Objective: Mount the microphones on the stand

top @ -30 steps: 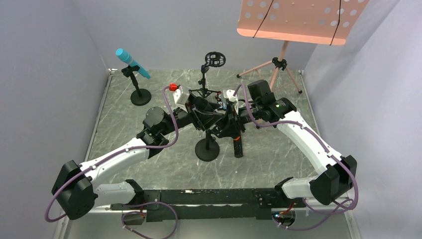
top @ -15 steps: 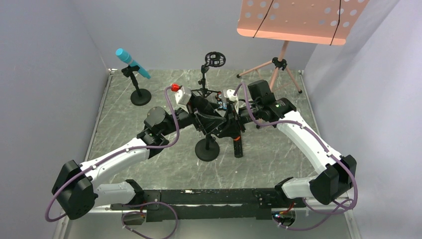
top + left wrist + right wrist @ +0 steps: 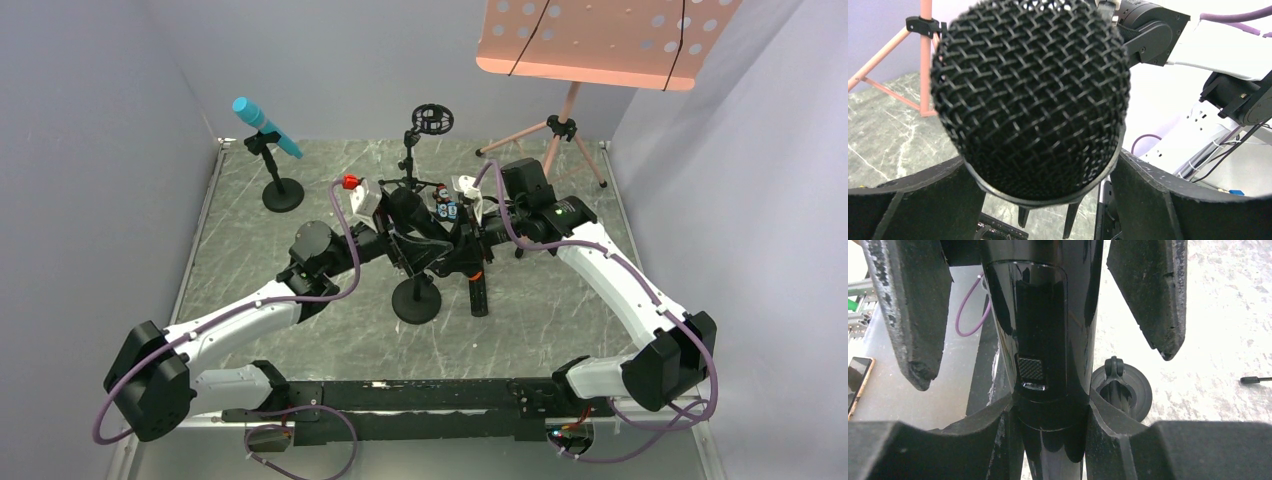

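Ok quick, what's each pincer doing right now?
Left pincer: open, a microphone's mesh head between its fingers.
Right pincer: closed on the black microphone.

No legible txt, brands or nos. in any view, small blue-red patch above desk centre, too blurred to read

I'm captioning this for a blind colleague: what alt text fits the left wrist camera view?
A black mesh microphone head fills most of the frame, sitting between the dark fingers of the left tool. Behind it are a pink tripod on the left, the grey marbled table, and the right arm at upper right.
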You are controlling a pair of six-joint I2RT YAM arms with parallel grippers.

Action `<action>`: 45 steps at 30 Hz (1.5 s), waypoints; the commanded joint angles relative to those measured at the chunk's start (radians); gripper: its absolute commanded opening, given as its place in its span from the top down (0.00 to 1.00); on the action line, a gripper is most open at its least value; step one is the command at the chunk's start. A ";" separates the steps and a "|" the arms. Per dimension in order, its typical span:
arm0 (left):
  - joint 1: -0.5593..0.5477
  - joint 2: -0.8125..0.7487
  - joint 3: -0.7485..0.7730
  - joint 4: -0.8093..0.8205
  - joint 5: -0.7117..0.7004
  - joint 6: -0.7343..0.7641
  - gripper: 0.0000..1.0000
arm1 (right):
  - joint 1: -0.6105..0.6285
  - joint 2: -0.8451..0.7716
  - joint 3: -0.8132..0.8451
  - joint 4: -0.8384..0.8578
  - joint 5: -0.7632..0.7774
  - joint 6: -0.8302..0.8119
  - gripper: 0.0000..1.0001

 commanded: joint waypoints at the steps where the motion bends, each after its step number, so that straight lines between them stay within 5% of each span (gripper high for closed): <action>1: -0.004 0.011 0.025 0.096 -0.004 -0.026 0.16 | -0.003 -0.011 -0.002 0.053 -0.056 0.007 0.90; 5: -0.003 0.027 0.041 0.082 -0.005 -0.021 0.27 | -0.003 -0.012 -0.006 0.056 -0.056 0.006 0.90; 8: -0.003 0.035 0.054 0.068 0.003 -0.015 0.46 | -0.003 -0.013 -0.010 0.056 -0.056 0.005 0.90; 11: 0.000 0.046 0.061 0.082 0.034 -0.017 0.93 | -0.003 -0.014 -0.014 0.056 -0.056 0.003 0.88; 12: 0.004 0.047 0.056 0.097 0.041 -0.024 1.00 | -0.003 -0.014 -0.016 0.056 -0.054 0.002 0.87; 16: 0.021 0.041 0.026 0.187 0.049 -0.076 1.00 | -0.003 -0.023 -0.030 0.060 -0.046 -0.008 0.79; 19: 0.033 0.039 0.022 0.210 0.066 -0.096 1.00 | -0.003 -0.028 -0.034 0.062 -0.037 -0.009 0.61; 23: 0.053 0.021 0.020 0.193 0.089 -0.105 1.00 | -0.008 -0.036 -0.018 0.039 -0.020 -0.034 0.02; 24: 0.065 0.008 0.017 0.176 0.096 -0.103 1.00 | -0.021 -0.041 -0.012 0.028 -0.020 -0.044 0.01; 30: 0.179 -0.145 -0.006 -0.054 0.181 -0.018 1.00 | -0.238 -0.161 -0.091 0.062 -0.139 -0.067 0.00; 39: 0.233 -0.322 0.131 -0.640 0.182 0.327 1.00 | -0.275 -0.224 -0.224 0.013 -0.158 -0.323 0.04; 43: 0.233 -0.383 0.113 -0.688 0.151 0.353 1.00 | -0.250 -0.138 -0.235 -0.037 -0.221 -0.545 0.26; 45: 0.232 -0.413 0.091 -0.681 0.138 0.346 1.00 | -0.217 -0.062 -0.173 -0.123 -0.201 -0.651 0.44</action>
